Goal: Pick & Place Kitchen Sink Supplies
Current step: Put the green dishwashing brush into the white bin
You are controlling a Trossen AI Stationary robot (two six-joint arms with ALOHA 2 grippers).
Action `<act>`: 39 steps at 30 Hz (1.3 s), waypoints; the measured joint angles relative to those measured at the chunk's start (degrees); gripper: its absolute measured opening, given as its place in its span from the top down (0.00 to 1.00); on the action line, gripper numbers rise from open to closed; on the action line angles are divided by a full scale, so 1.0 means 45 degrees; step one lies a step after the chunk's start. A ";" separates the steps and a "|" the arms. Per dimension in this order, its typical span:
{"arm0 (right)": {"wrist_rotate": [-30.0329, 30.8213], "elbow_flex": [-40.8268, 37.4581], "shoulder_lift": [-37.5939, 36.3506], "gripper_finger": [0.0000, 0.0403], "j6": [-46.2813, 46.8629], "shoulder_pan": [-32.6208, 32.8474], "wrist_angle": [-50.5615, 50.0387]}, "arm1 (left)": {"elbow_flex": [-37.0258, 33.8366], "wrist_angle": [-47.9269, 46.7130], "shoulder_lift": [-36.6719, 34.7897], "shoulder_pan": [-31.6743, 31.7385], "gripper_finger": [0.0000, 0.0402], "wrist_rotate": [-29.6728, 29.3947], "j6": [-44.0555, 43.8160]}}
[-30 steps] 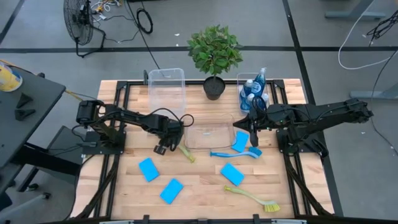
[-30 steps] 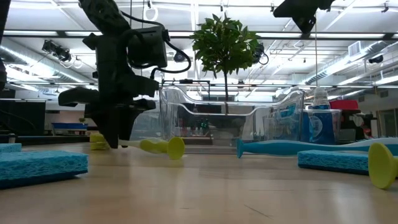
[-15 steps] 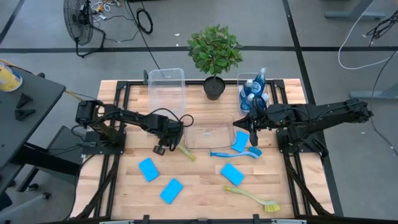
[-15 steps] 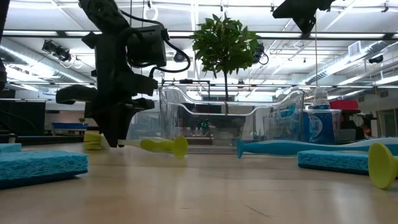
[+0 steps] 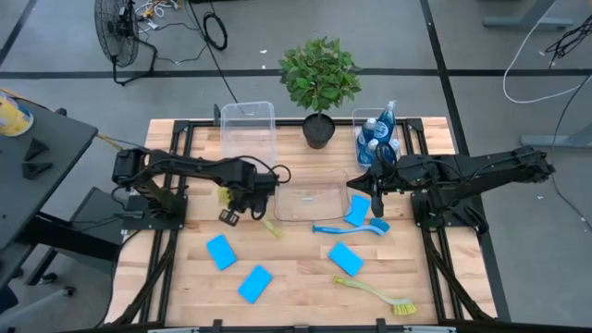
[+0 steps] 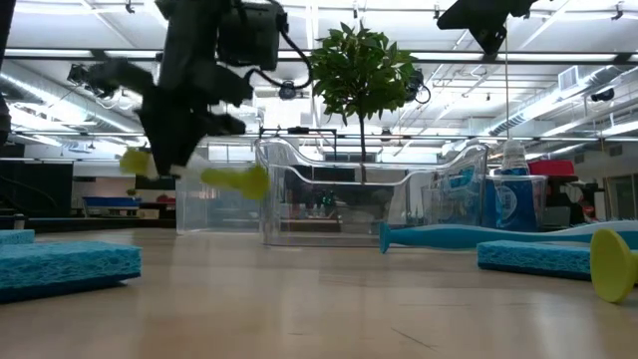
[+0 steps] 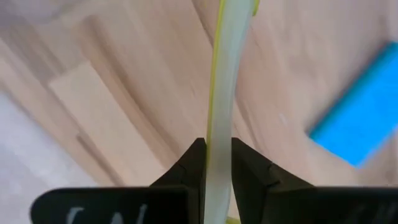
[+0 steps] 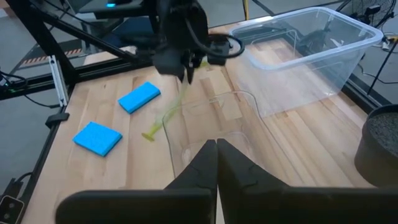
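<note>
My left gripper [image 5: 243,205] is shut on a yellow-green dish brush [image 6: 224,178] and carries it above the table's left middle, to the left of the low clear bin [image 5: 310,201]. My right gripper [image 5: 374,188] hangs shut and holds nothing, high over that bin's right end. A blue brush [image 5: 351,228] and a second yellow-green brush [image 5: 379,296] lie flat on the table. Blue sponges [image 5: 221,251] [image 5: 254,283] [image 5: 345,258] lie flat too. Another sponge [image 5: 357,210] leans on the low bin's corner. Blue-liquid bottles [image 5: 379,139] stand in a bin at the far right. My left gripper pinches the brush's handle [image 7: 217,134] between its two fingers [image 7: 194,167], nearer the bristle head [image 6: 136,160] than the free end [image 6: 255,181]. The fingers come from above, point down and lie across the handle. The brush hangs clear of the table, its free end a little lower.
A tall clear bin [image 5: 248,129] stands at the far left and a potted plant [image 5: 319,83] at the far middle. The wooden table's near middle strip between the sponges is bare.
My left gripper has gone up from the table and tipped, taking the yellow-green brush with it. The brush, which lay on the wood, now hangs clear of it, with its free end lower than its head.
</note>
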 joint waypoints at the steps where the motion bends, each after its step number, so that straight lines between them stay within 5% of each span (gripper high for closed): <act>1: 0.0000 0.0000 0.0004 0.99 0.0003 -0.0001 0.0000 | 0.0291 -0.0636 0.0000 0.0000 0.87 0.0000 0.0015; 12: -0.0005 0.0000 0.0004 0.99 -0.0146 -0.0001 0.0000 | 0.3022 -0.5791 0.0000 -0.0005 0.87 -0.0278 0.0026; 27: -0.0144 0.0000 -0.0001 0.99 -0.0493 -0.0001 0.0013 | 0.6512 -0.5758 -0.0408 0.0357 0.86 -0.2490 0.0002; 39: -0.0447 0.0000 0.0001 0.99 -0.0509 -0.0001 0.0010 | 0.8057 -0.5744 -0.0408 0.2337 0.86 -0.6086 0.3079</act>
